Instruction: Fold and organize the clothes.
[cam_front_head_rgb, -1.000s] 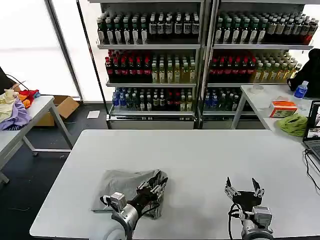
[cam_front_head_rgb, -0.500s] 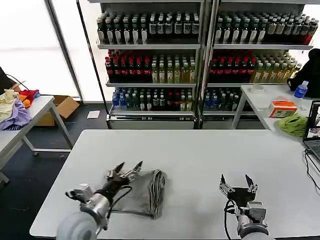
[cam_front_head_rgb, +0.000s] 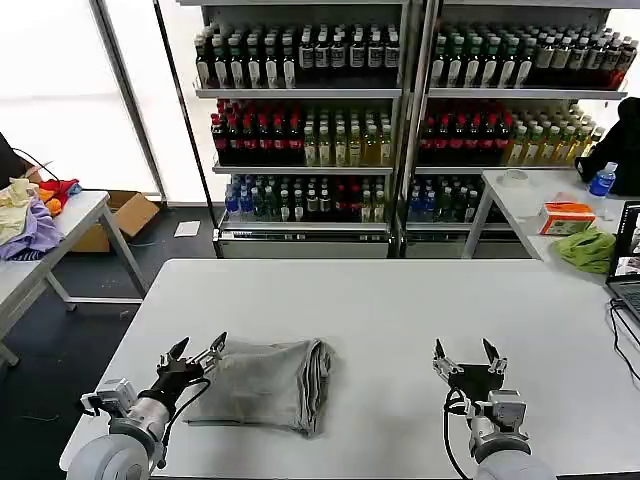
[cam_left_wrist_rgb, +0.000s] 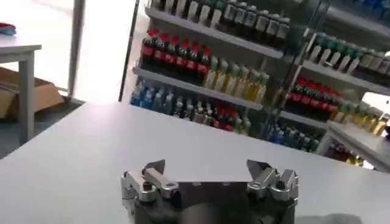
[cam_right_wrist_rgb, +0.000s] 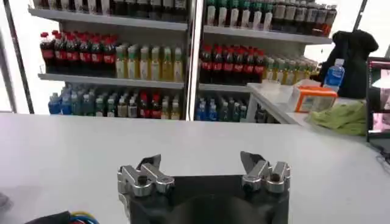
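Where drink shelves (cam_front_head_rgb: 310, 120) back the room, white table (cam_front_head_rgb: 400, 310), folded grey shirt (cam_front_head_rgb: 270, 382), both claws spread.

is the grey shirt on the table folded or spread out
Folded. The grey shirt lies as a compact bundle on the white table, with stacked layer edges showing along its right side. Both grippers are open and off it.

Table (cam_front_head_rgb: 400, 300) bare from 12 to 3 o'clock; folded grey shirt (cam_front_head_rgb: 265, 385) blocks 9 o'clock side.
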